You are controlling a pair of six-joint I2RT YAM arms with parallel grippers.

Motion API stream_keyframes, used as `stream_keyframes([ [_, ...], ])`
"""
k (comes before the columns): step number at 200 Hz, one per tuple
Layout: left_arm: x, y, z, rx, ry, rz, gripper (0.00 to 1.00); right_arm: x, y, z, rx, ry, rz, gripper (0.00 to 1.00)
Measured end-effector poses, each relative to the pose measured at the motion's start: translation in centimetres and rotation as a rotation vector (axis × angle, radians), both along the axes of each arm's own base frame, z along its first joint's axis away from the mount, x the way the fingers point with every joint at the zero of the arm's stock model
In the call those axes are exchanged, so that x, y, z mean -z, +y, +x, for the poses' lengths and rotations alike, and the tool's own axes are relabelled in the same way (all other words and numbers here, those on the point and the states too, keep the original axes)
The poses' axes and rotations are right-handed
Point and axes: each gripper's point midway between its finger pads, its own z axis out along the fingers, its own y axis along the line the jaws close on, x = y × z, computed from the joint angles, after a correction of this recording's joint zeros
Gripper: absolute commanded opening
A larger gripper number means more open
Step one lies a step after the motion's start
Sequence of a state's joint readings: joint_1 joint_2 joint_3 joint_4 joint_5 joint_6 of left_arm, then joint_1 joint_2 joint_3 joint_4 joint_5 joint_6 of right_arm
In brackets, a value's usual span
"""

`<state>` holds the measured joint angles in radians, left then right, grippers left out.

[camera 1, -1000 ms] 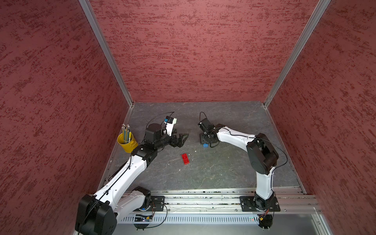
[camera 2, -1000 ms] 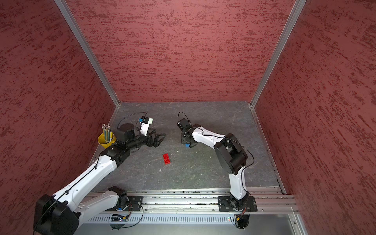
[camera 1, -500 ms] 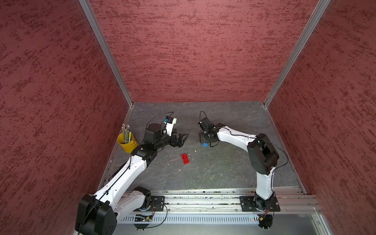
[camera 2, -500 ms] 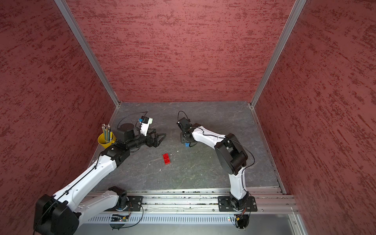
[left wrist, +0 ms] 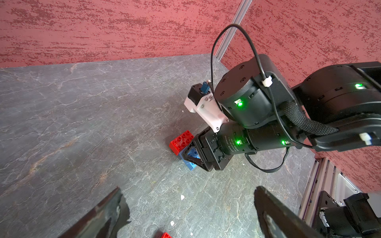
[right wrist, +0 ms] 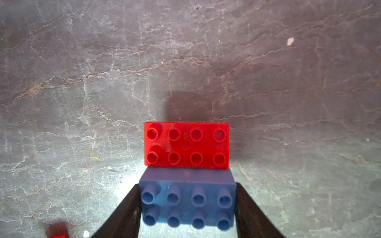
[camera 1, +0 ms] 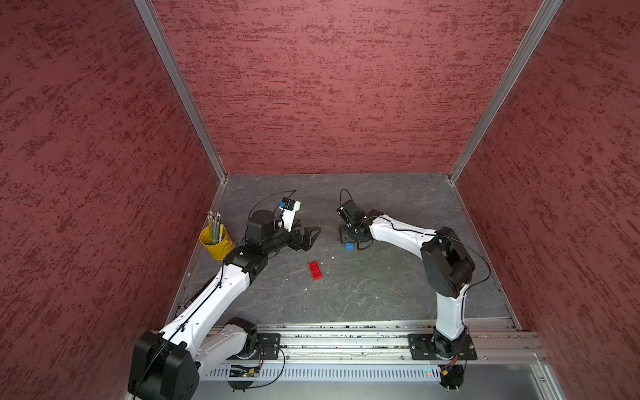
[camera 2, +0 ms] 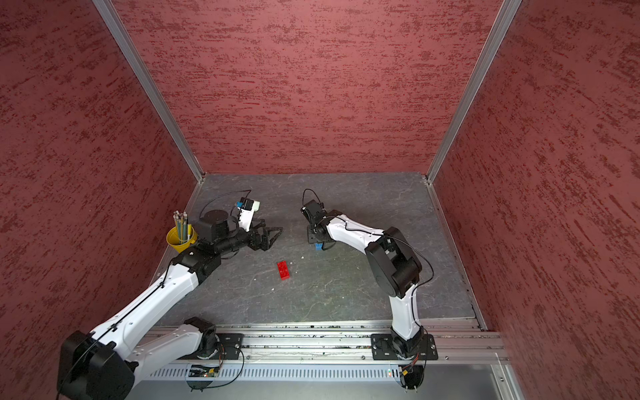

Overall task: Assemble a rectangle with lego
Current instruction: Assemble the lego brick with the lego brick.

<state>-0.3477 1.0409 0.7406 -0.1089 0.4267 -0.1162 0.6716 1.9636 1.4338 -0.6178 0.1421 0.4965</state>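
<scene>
Blue studded plastic brick [right wrist: 187, 202], gripped at its short ends by the jaws of the right gripper [right wrist: 186, 191], is set long-side beside a red studded plastic brick [right wrist: 186, 145] on the grey table [right wrist: 82, 82], presumably for flush joining. The jaws of the left gripper [left wrist: 188, 188] are spread wide and empty.

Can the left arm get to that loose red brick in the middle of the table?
Probably yes. The left gripper is open near the loose red brick, with only bare table between; the right gripper holds a blue brick elsewhere.
</scene>
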Motion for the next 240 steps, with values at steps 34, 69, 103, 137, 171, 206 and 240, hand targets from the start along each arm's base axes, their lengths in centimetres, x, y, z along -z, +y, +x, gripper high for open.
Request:
stream_keyframes([
  [34, -0.01, -0.02, -0.02, 0.002, 0.0, -0.001, 1.0, 0.0, 0.08, -0.04, -0.001, 0.0, 0.001, 0.58],
  [69, -0.01, -0.03, -0.03, 0.002, 0.0, -0.001, 1.0, 0.0, 0.23, -0.16, -0.005, 0.0, 0.001, 0.58],
  [103, -0.01, -0.03, -0.03, 0.002, 0.0, -0.001, 1.0, -0.03, 0.32, -0.14, -0.006, -0.002, 0.003, 0.58],
  [137, -0.01, -0.03, -0.03, 0.002, 0.0, -0.001, 1.0, -0.09, 0.71, -0.23, -0.012, -0.003, 0.013, 0.58],
  [171, -0.01, -0.03, -0.03, 0.002, 0.0, -0.001, 1.0, -0.16, 0.87, -0.15, -0.013, -0.009, 0.018, 0.59],
  [206, -0.01, -0.03, -0.03, 0.002, 0.0, -0.001, 1.0, -0.2, 0.92, -0.08, -0.013, -0.013, 0.02, 0.59],
  [240, -0.01, -0.04, -0.04, 0.003, 0.0, -0.001, 1.0, -0.16, 0.9, -0.09, -0.013, -0.013, 0.019, 0.59],
])
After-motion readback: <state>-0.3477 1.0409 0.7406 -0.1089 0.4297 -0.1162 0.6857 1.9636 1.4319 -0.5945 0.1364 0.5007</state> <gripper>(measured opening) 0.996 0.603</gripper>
